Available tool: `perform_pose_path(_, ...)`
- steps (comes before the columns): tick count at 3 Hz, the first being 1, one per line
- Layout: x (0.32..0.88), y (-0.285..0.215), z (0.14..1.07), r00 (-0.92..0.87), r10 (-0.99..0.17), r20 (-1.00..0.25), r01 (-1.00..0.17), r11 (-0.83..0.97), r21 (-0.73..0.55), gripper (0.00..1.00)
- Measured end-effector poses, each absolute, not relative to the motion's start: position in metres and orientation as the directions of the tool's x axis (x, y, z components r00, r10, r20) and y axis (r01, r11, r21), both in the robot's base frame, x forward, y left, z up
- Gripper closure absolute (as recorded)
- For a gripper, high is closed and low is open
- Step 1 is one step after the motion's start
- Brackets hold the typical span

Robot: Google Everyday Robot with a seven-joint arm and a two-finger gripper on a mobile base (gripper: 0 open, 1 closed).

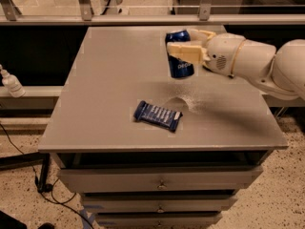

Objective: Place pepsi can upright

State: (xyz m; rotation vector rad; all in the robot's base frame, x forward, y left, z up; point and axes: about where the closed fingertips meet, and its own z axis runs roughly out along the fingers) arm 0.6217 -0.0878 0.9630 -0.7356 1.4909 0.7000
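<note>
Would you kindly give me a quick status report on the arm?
Gripper shut on pepsi can, over rear of table. Can upright, touchdown unclear. In front, well apart: snack bar.
</note>
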Motion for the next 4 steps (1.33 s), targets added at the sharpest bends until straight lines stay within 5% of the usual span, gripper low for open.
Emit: perform_pose_path(4, 0.594, -0.102, 0.947, 0.104, -0.009, -0.994, -0.811, 0.578, -0.09, 1.0)
